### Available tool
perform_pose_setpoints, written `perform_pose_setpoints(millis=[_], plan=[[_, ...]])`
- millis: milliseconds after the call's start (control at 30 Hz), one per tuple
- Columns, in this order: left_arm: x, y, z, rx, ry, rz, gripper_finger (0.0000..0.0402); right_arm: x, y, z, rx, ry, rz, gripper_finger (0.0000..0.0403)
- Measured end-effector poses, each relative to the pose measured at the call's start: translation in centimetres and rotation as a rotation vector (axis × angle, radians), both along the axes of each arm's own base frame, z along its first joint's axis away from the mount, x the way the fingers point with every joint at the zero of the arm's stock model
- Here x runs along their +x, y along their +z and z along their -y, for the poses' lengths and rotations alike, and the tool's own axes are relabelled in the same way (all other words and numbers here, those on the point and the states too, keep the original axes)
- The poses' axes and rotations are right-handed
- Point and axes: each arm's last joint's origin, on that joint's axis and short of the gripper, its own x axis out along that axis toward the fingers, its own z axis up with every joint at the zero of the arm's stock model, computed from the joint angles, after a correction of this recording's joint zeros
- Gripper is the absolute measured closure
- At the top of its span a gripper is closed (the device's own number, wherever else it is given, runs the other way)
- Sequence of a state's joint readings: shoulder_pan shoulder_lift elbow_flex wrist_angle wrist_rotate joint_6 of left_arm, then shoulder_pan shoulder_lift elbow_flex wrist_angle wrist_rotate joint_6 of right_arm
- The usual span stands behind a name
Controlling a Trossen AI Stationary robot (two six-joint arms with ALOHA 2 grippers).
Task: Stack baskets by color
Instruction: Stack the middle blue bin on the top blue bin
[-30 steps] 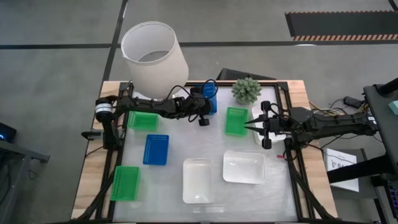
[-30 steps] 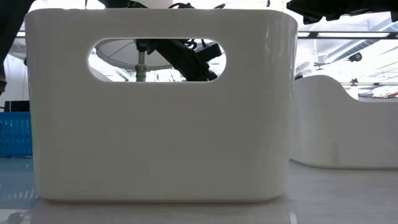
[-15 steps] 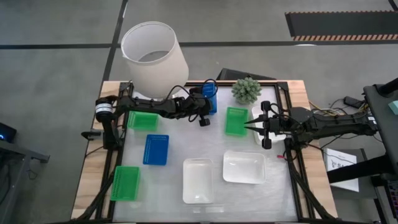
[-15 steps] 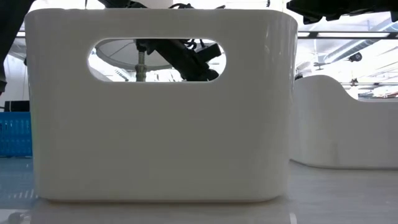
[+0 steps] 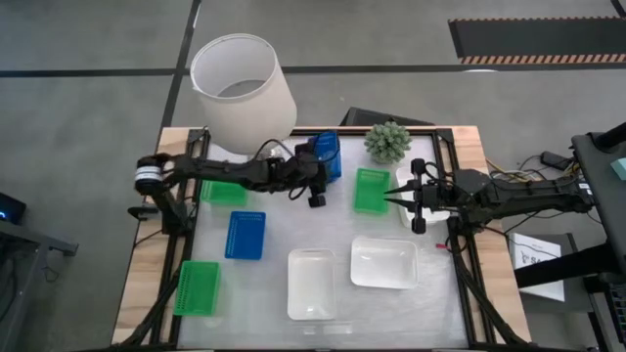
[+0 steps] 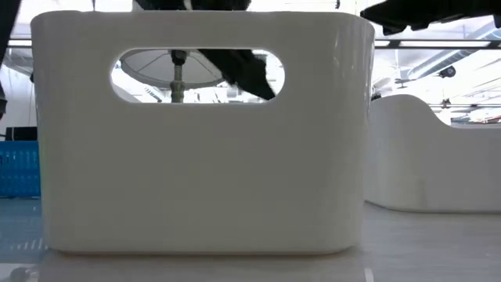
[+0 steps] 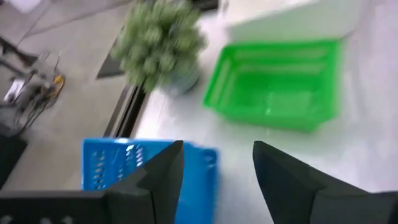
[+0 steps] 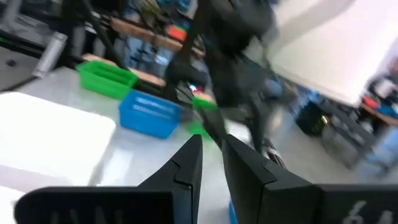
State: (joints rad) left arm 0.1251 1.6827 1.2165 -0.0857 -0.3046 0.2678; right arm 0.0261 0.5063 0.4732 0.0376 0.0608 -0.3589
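While the left pincer (image 5: 315, 192) hangs with its fingers spread wide, the blue perforated plastic basket (image 5: 328, 154) sits just beyond them at the desk's (image 5: 264, 293) far edge, beside the small green potted plant (image 5: 387, 141). Across the desk, the right pincer (image 5: 416, 196), fingers narrow and gripping nothing, hovers next to an empty green plastic basket (image 5: 371, 190).

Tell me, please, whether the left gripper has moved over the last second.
Yes. In the high view the left gripper has shifted slightly toward the near edge of the desk, its jaws now open beside the blue basket.
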Motion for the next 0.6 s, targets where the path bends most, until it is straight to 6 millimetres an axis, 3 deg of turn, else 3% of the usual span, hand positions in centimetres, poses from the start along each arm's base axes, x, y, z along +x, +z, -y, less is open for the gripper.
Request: perform_pose_setpoints(millis=[133,300,433,600], plan=[[-1.6,1.1,4.2,0.01,-0.095,0.065,0.0224,0.4,-0.6,0.3,0.04,-0.098,-0.044,0.0346],[-4.0,1.1,8.7,0.023,-0.209,0.176,0.0224,1.7,-1.1,0.4,0.067,-0.166,-0.085,0.0346],[-6.3,0.3,10.4,0.019,-0.27,0.24,0.0224,3.6,-0.4,0.4,0.07,-0.176,-0.132,0.0346],[-8.7,-0.2,10.7,0.002,-0.287,0.351,0.0224,6.6,2.0,1.1,0.006,-0.189,-0.257,0.0348]])
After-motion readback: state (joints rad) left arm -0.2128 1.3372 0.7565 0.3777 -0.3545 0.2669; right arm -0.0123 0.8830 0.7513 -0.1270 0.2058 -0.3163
